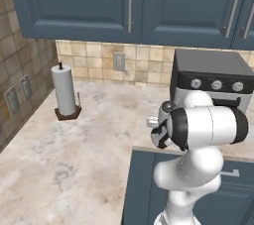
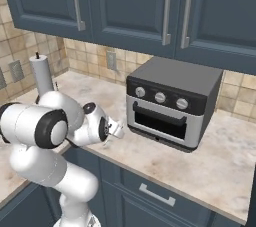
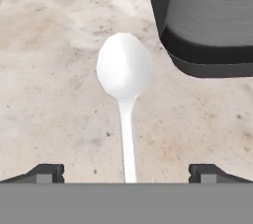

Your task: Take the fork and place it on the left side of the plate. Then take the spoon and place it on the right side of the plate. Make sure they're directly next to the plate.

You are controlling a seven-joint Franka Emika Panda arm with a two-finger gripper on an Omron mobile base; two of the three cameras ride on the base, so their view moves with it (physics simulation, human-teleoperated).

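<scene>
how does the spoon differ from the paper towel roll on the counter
The slim white spoon lies flat on the marbled counter; the white paper towel roll stands upright on a dark base. The spoon sits close beside the grey toaster oven; the roll stands far off near the tiled corner. Both are whitish.
</scene>
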